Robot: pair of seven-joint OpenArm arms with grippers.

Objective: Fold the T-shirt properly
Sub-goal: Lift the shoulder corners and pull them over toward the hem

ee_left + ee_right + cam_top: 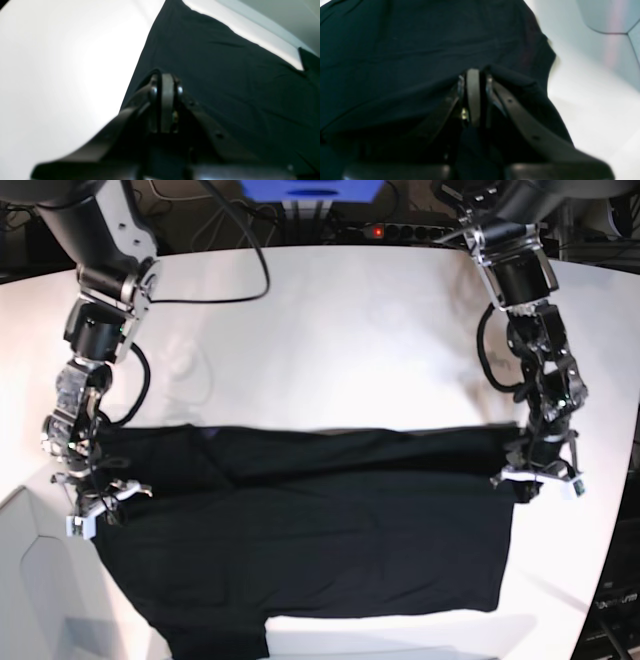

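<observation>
Across the tabletop [330, 330]: T-shirt [320, 530] runs long between both claws
Left claw [540, 472]: clamped on cloth edge
Right claw [95, 500]: clamped on opposite edge
Nearer: neither

The T-shirt [320, 530] lies spread on the tabletop [330, 330]. The right tool [100, 500] is at one side edge, the left tool [535, 475] at the other.

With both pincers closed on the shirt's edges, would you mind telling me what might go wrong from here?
1. The right pincer grips bunched cloth, so the T-shirt may slip free or fold unevenly.
2. The left pincer sits at the opposite edge; uneven pulling could skew the crease.
3. The lower sleeve overhangs the table and may drag.
</observation>
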